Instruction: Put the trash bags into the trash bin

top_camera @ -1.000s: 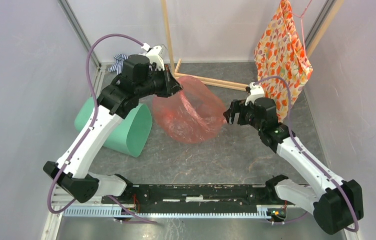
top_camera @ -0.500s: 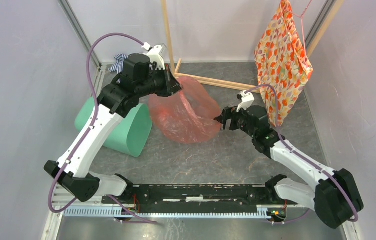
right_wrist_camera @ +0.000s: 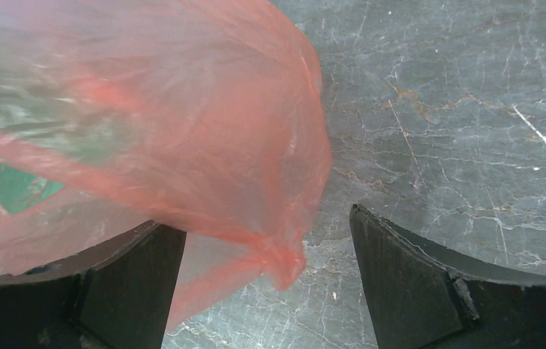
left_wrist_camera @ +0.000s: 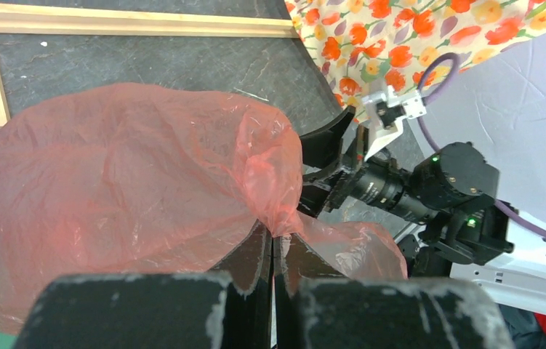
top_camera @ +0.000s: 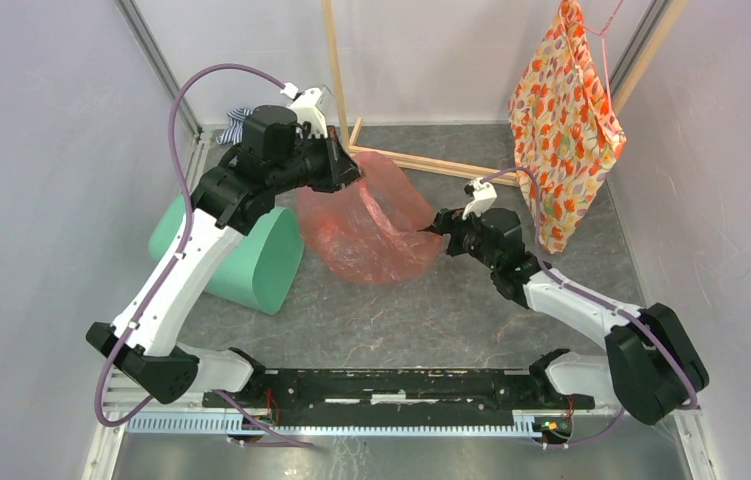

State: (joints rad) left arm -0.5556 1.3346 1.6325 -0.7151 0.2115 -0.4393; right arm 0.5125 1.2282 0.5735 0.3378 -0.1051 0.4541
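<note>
The red-orange trash bag [top_camera: 371,225] billows over the floor between my arms. My left gripper [top_camera: 349,172] is shut on its upper edge and holds it up; in the left wrist view [left_wrist_camera: 275,234] the plastic is pinched between closed jaws. My right gripper [top_camera: 441,228] is open at the bag's right edge; in the right wrist view [right_wrist_camera: 268,240] a fold of the bag [right_wrist_camera: 182,145] hangs between the wide-apart fingers. The mint-green trash bin [top_camera: 241,262] lies on its side at the left, under my left arm, mouth facing front right.
An orange floral cloth [top_camera: 563,120] hangs at the back right, just beyond my right arm. A wooden frame [top_camera: 421,162] stands behind the bag. A striped cloth [top_camera: 235,124] lies at the back left. White walls close in both sides.
My right gripper has moved left, up to the bag's right edge, so that the plastic now lies between its open fingers. My left gripper has held the bag in place.
</note>
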